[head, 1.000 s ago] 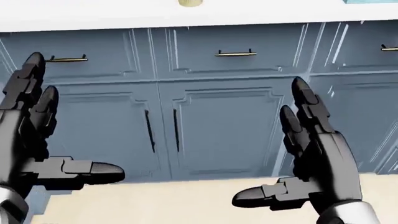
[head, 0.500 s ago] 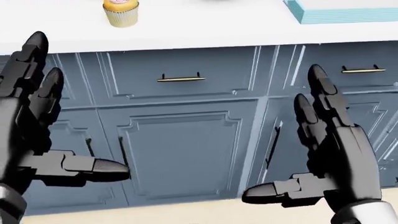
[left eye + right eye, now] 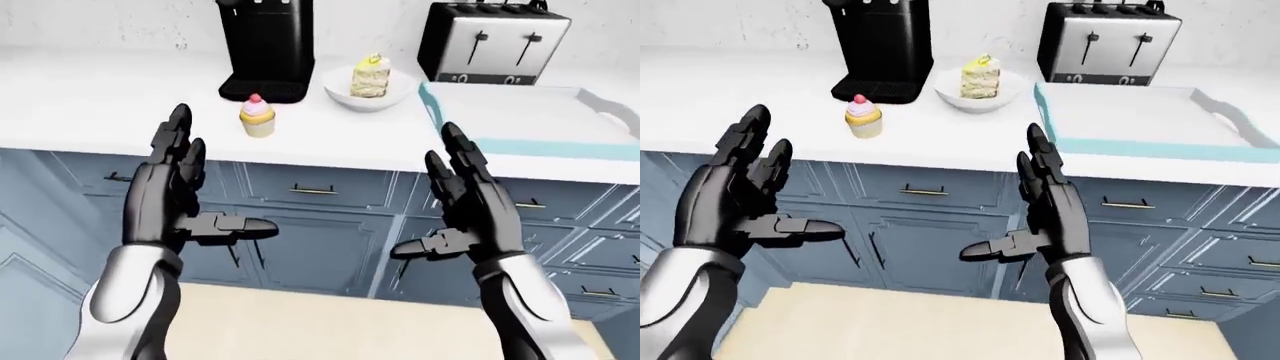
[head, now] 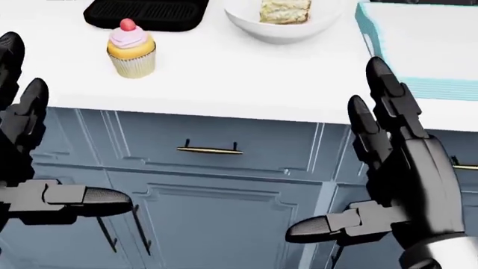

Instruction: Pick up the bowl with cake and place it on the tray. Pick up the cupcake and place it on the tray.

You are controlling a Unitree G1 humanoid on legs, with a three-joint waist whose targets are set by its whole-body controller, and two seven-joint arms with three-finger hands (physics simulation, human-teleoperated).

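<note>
Both hands spread wide and empty: left hand (image 3: 175, 199) lower left, right hand (image 3: 470, 217) lower right. On the white bench (image 3: 100, 112), cupcake (image 3: 257, 116) upper centre, bowl with cake (image 3: 370, 84) just right, tray (image 3: 530, 120) upper right.

one cupcake (image 3: 257, 116), one bowl (image 3: 371, 90), one tray (image 3: 530, 120)
</note>
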